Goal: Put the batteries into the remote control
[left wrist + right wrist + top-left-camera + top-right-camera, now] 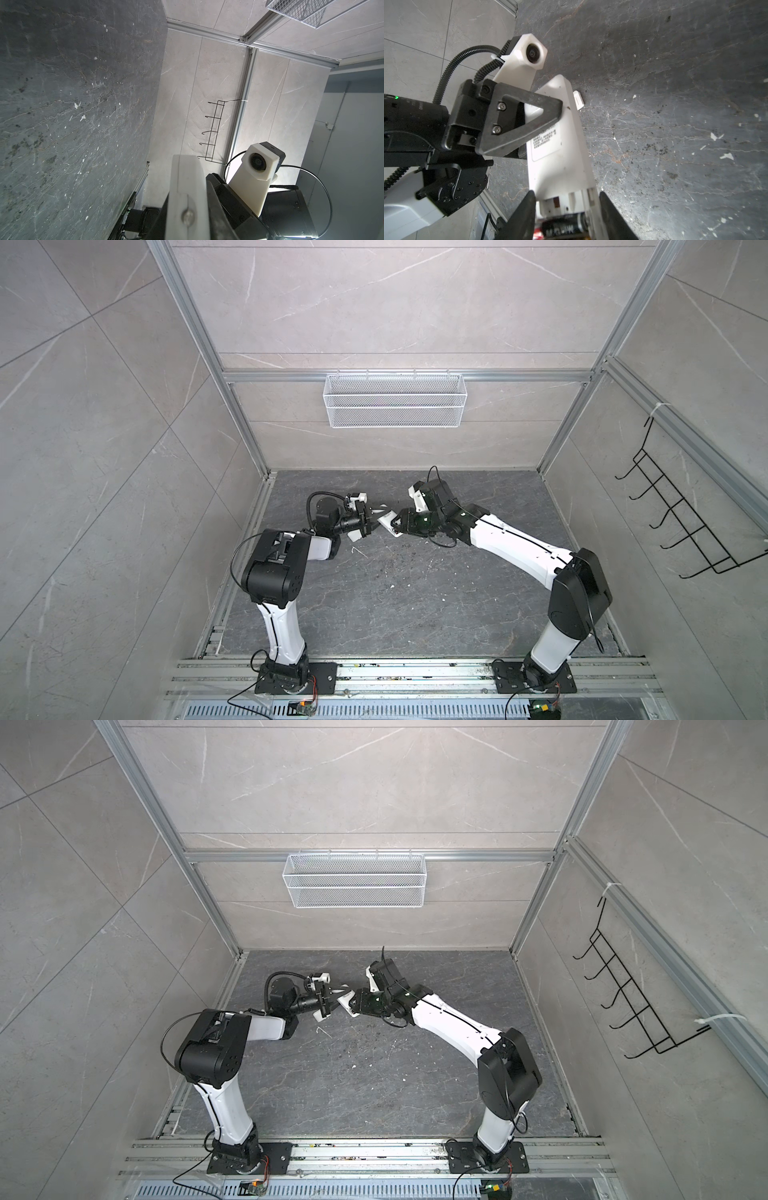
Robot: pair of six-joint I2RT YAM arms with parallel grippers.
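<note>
The white remote control [387, 524] [345, 1003] hangs well above the dark tabletop between my two grippers, its back with a printed label [546, 143] turned to the right wrist camera. My left gripper [375, 517] [333, 997] is shut on its far end across the thickness, one triangular finger [529, 116] lying over the back. In the left wrist view the remote [185, 176] shows edge-on. My right gripper [566, 195] [397, 523] is shut on the sides of the open compartment end. One black battery [562, 227] lies crosswise in that compartment.
A small white plastic piece [578, 99] lies on the table beside the remote. White specks and a thin bent wire [359, 551] litter the dark slab. A white mesh basket [395, 400] hangs on the back wall and a black hook rack [681, 522] on the right wall.
</note>
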